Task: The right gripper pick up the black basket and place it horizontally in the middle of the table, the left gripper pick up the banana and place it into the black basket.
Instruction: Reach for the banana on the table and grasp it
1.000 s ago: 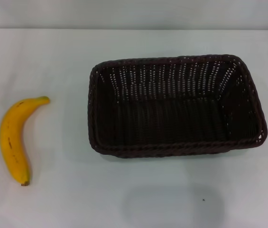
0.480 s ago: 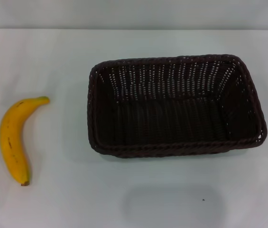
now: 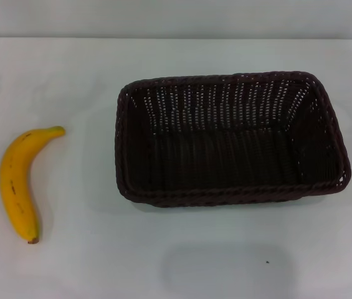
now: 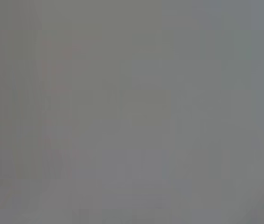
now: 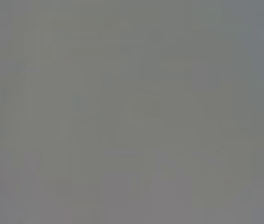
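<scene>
Dark woven wicker, the black basket [image 3: 232,138] sits lengthwise across the middle-right of the white table [image 3: 88,68], holding nothing. Well apart to its left lies the banana [image 3: 19,182]. Neither gripper shows; both wrist views are blank grey.

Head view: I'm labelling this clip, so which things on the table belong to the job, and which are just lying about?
Part of the job:
- black basket, empty, lying lengthwise across the table
- banana, on the table to the basket's left, apart from it

Just lying about:
- nothing else; only a tiny dark speck near the table's front edge

Neither gripper is in view.
</scene>
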Robot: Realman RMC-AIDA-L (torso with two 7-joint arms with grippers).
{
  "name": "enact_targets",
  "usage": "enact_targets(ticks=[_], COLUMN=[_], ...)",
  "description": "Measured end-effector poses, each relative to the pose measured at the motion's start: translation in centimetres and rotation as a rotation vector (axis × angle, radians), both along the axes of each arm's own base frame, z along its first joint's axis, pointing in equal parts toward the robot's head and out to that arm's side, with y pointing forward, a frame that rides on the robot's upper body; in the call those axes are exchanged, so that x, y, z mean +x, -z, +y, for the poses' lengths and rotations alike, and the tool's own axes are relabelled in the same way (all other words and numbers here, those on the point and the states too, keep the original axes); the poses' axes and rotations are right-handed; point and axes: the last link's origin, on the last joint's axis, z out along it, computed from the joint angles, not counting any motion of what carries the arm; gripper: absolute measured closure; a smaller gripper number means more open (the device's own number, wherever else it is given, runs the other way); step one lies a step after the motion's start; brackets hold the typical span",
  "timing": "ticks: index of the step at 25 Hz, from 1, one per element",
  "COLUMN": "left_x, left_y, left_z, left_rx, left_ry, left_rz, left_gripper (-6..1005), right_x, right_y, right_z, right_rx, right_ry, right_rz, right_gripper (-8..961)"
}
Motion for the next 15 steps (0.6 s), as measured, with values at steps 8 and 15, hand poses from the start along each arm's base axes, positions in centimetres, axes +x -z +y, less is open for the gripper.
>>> enact_targets(ticks=[8, 15], left_x=[3.7, 5.8], left_y=[-1.8, -2.8], left_z=[3.0, 3.7], left_rx=[-0.459, -0.777], left_ry=[-0.309, -0.568], left_rz=[-0.093, -0.002], left_gripper=[126, 127], right_x=[1.7, 2.8], right_y=[0.6, 0.2], right_z=[-1.2, -2.2], right_rx=[0.099, 0.168], right_ry=[0.058, 0.096], right_rz=[-0.059, -0.07], right_gripper=[105, 108])
